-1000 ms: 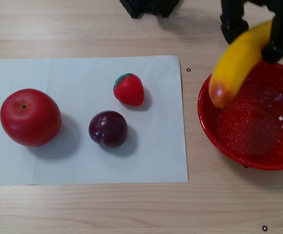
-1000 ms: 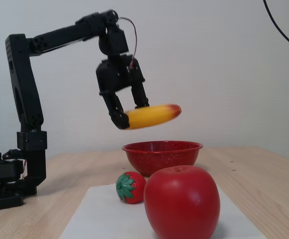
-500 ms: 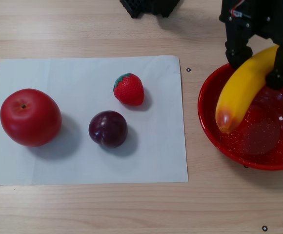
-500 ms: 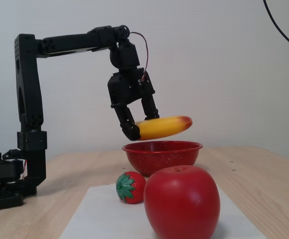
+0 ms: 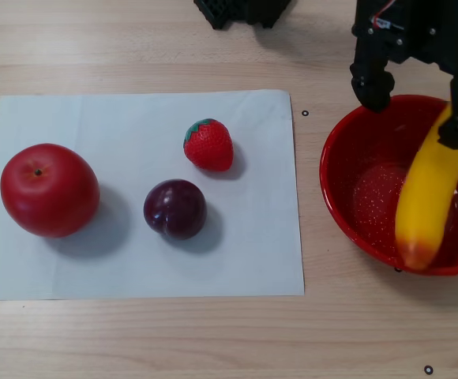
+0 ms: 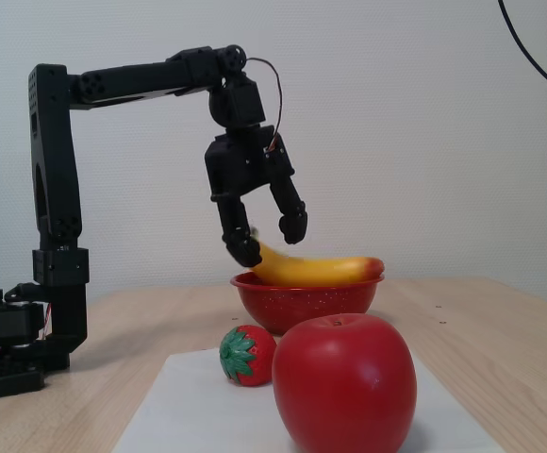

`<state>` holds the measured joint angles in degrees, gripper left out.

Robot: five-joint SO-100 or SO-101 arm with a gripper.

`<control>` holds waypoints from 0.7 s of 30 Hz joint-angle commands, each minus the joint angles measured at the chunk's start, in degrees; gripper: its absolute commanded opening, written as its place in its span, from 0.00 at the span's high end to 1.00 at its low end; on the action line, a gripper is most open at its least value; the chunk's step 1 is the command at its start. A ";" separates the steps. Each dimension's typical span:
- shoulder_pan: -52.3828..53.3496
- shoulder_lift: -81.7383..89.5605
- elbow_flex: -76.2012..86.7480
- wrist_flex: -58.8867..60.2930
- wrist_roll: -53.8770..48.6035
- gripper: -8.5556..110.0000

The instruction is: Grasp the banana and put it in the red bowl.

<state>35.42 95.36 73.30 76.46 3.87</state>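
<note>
Fixed view: gripper (image 6: 267,238) hangs above the left rim of the red bowl (image 6: 306,300), jaws spread wide, nothing clamped between them. One fingertip sits low against the stem end of the banana (image 6: 316,271); the other hangs clear above the fruit. Whether the low finger actually touches the banana I cannot tell.

Other view: gripper (image 5: 418,114) sits over the far part of the red bowl (image 5: 335,201). Banana (image 5: 428,204) lies across the bowl, long axis running from far, under the right-hand finger, to near, where its orange-red tip rests on or over the near rim. Stem end is hidden by that finger.

Judgement: banana is already delivered and the grip let go; it lies propped on the rim, not fully down in the bowl. Fruit extends away from the fingers, so a straight upward retreat looks safest; sideways motion could drag the stem end and tip it out.

Apple (image 5: 49,189), plum (image 5: 174,208) and strawberry (image 5: 209,144) lie well apart to the left on white paper (image 5: 260,260).
</note>
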 commanded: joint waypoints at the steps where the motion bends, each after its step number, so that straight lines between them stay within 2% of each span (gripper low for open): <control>1: -1.05 5.01 -8.09 3.08 0.09 0.71; 6: -2.64 6.50 -13.27 9.49 -0.26 0.80; 10: -3.87 7.56 -17.40 15.73 -0.09 0.93; 16: -6.86 11.07 -19.51 22.50 0.18 0.93; 21: -10.02 16.00 -18.02 23.73 0.18 0.93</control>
<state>26.19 103.80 60.03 99.14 3.78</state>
